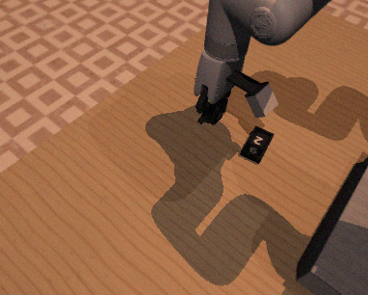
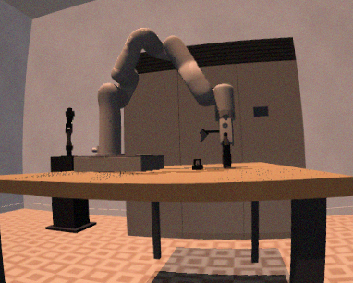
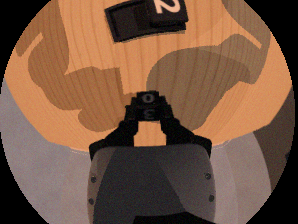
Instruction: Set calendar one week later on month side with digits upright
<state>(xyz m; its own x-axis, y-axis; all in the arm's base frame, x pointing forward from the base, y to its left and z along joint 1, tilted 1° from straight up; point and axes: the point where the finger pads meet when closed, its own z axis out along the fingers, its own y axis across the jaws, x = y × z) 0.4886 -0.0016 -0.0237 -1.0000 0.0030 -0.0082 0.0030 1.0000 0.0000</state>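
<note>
The black tray (image 1: 262, 130) (image 2: 198, 167) (image 3: 121, 24) lies flat on the table. One black cube (image 1: 258, 140) (image 2: 197, 162) (image 3: 168, 12) stands in its right half in the wrist view, with a white 2 on top; the top view also shows a dim 6 or 9 on a side. The tray's left half there is empty. My gripper (image 1: 211, 119) (image 2: 226, 162) (image 3: 148, 104) is shut on the other black cube (image 3: 148, 105), low at the table beside the tray. This cube shows a grey 0 and an inverted 3. Its underside and any contact with the table are hidden.
The wooden table (image 1: 84, 193) (image 2: 173, 187) carries the arm's grey base (image 1: 354, 251) (image 2: 108, 163). The wrist camera (image 1: 262, 99) (image 2: 203, 135) juts out from the arm on the tray's side, above table height. Broad arm shadows cross the table around the tray.
</note>
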